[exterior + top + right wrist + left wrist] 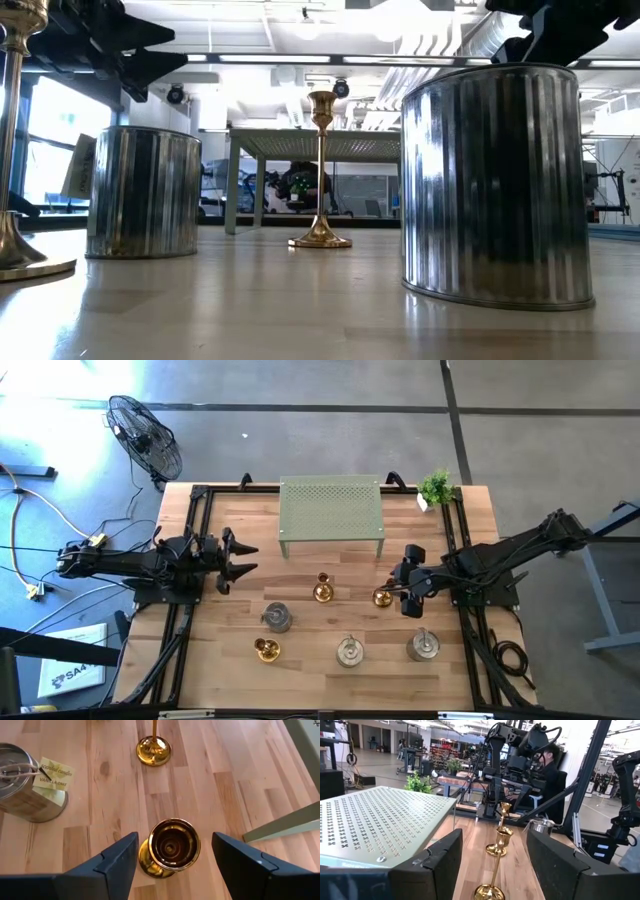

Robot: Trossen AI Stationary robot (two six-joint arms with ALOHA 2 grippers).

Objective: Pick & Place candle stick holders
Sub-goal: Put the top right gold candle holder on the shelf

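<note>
Three gold candle stick holders stand on their round bases on the wooden table: one at the middle [322, 590], one right of it [383, 597], one near the front left [266, 650]. Three squat silver candle tins stand among them. My right gripper [402, 584] is open just right of the right-hand gold holder. In the right wrist view that holder's cup [172, 845] shows between and beyond the two fingers, apart from both. My left gripper [248, 559] is open and empty at the table's left, above the table.
A green perforated metal stand [332, 515] stands at the back middle, with a small potted plant [436, 487] at the back right corner. A silver candle tin carries a paper tag [52, 774]. A person sits beyond the table [551, 757].
</note>
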